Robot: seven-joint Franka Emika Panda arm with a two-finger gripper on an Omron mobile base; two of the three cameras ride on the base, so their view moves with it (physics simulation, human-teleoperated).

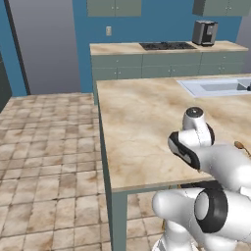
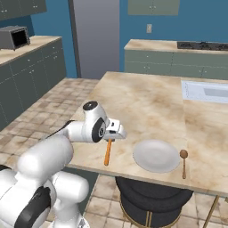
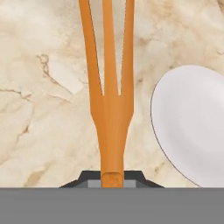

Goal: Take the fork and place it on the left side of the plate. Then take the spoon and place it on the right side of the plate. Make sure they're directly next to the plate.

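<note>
Right base view shows the gripper [image 2: 110, 139] closed near the neck of the fork [image 2: 107, 152], which is held about level over the counter [image 2: 147, 102], its handle end toward the near edge. The plate [image 2: 156, 156] lies to the right of the fork, near but apart from it, and the spoon [image 2: 183, 162] lies close by the plate's right rim, bowl toward the far side.

In the hand view the fork [image 3: 110, 100] runs straight out from between the finger tips, which pinch it near the neck, and the plate [image 3: 192, 127] curves in at one side with a strip of bare marble between them.

The step in hand, as I judge it, is setting the fork down on the left of the plate. To do it well, the arm should carry the fork to the right until that strip of marble nearly closes, without riding onto the rim. It should then keep the fork flat, parallel to the plate's edge, and lower it until it rests on the counter before the fingers part. A drop from height could make it bounce or roll off the near edge.

No brand, label or readable writing shows on the fork, plate, spoon or counter.
</note>
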